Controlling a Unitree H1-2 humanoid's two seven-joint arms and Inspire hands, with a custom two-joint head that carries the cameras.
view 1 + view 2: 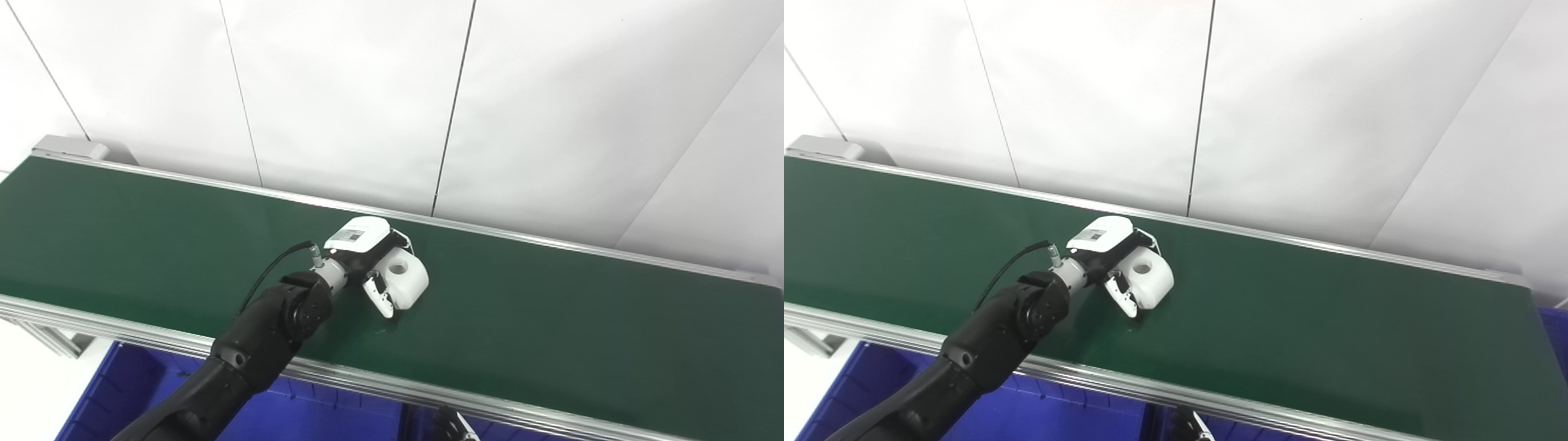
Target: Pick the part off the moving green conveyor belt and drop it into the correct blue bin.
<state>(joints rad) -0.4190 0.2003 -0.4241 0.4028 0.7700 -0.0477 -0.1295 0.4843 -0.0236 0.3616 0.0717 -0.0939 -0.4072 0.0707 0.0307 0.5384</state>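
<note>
Nearest the camera, deep-blue plastic bins [294, 416] sit below the belt's aluminium rail. Above them the left hand [373, 263] has its fingers [381, 297] curled around the white moulded plastic part with a round hole [405, 277], which seems to rest on the dark green conveyor belt [551, 318]. A firm closure before lifting should prevent slipping. Only the right eye view shows more blue bin past the belt's far end; the right hand just shows at the bottom edge of both views.

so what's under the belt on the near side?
Blue bins show below the belt's near rail, with a divider between two. Their insides are mostly hidden by the belt and the left arm. The left hand is closed on the white part up on the belt.
</note>
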